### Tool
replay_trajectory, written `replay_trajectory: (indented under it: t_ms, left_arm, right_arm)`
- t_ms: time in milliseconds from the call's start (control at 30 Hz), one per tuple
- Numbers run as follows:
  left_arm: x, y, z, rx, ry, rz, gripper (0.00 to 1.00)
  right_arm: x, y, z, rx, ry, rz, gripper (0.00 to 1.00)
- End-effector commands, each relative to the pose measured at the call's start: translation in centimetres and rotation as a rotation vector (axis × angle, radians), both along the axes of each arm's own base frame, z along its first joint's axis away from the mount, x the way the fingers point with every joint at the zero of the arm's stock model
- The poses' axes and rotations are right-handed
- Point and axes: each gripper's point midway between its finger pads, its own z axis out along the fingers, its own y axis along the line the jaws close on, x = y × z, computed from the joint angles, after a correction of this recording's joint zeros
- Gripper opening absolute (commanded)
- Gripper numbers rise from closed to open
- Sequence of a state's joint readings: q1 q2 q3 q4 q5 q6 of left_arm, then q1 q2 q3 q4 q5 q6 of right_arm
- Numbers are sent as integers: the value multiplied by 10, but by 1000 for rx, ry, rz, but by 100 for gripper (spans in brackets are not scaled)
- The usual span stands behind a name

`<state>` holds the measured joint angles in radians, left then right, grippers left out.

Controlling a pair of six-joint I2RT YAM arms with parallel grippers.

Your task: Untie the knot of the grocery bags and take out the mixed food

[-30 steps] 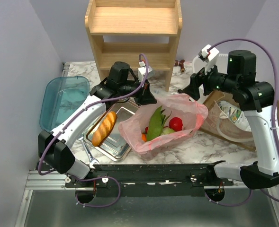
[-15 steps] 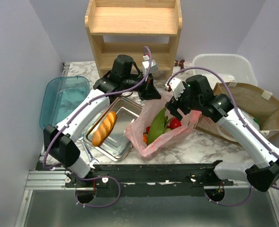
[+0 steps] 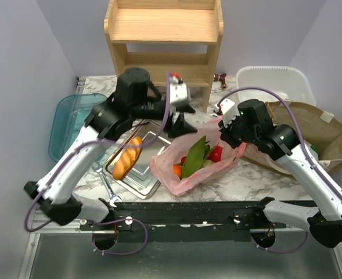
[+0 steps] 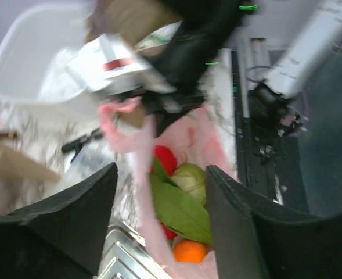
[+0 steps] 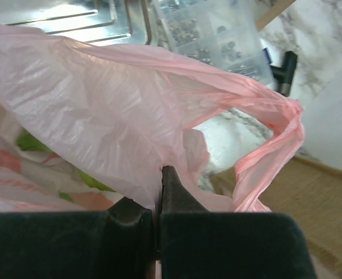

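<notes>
Flanking grocery bags [image 3: 185, 181]: tray [image 3: 141, 175], brown sack [image 3: 310, 125].

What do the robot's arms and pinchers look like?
The left arm and right arm have white tube-shaped links joined by chunky black joints. A thin purple cable loops along each. The left gripper and right gripper each have two black wedge-shaped fingers.

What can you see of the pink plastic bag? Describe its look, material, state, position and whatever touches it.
The pink plastic bag is thin, crinkly and translucent. It lies slumped on the marble table, right of the steel tray. Its mouth is open upward, showing a green leaf, red fruit and an orange. One handle loop hangs free. The right gripper is shut on its film; the open left gripper is above its rim.
</notes>
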<state>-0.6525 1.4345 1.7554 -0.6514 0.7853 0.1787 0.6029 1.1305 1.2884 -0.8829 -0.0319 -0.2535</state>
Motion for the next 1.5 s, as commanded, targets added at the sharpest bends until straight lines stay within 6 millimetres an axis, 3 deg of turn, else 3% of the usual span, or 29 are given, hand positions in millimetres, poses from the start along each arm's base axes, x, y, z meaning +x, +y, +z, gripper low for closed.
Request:
replay_trajectory:
  t_ms: [0,167,233,333,433,500,667,700,767,833,967,1067,1133,1200,1400,1433,1467]
  left_arm:
    - [-76,9,-30,142,-158,-140,55]
    - [-92,2,-140,390,-35,-133,41]
    - [-93,6,-180,485,-22,-111,45]
    - [-93,23,-226,584,-25,-111,67]
    - [-78,41,-253,693,-48,-106,69]
    - [-55,46,-243,662,-29,-91,65]
    - [39,73,-159,464,-102,94,60]
    - [43,77,-150,457,-121,78,58]
    - [40,78,-138,456,-166,17,58]
    - [20,69,-129,423,-182,-61,64]
    - [-26,39,-111,335,-211,-143,71]
    - [-45,11,-100,255,-302,-128,74]
    - [-48,-4,-107,277,-326,-128,75]
    - [-45,-17,-132,357,-286,-135,75]
    - [-7,-33,-204,503,-283,-58,79]
    - [-7,-31,-214,534,-267,-68,73]
    - [-13,-27,-226,571,-240,-106,58]
  right_arm:
    - [-38,9,-13,107,157,13,1]
    - [-48,10,-18,154,219,-5,1]
    - [-49,8,-18,174,236,-25,1]
    - [-47,5,-18,206,251,-58,1]
    - [-36,8,-6,251,223,-74,1]
    - [-17,10,11,273,170,-94,1]
    - [47,-2,73,416,94,-181,1]
    - [53,0,77,454,130,-178,0]
    - [52,5,74,469,179,-151,1]
    - [38,7,58,459,227,-117,1]
    - [-2,-2,6,389,365,-98,1]
    - [-17,-11,-16,351,384,-109,1]
    - [-21,-16,-26,326,391,-123,0]
    - [-22,-19,-28,312,390,-124,0]
    - [-11,-15,-8,337,340,-119,1]
    - [-8,-15,-5,338,332,-121,1]
    - [-5,-15,-1,339,319,-126,0]
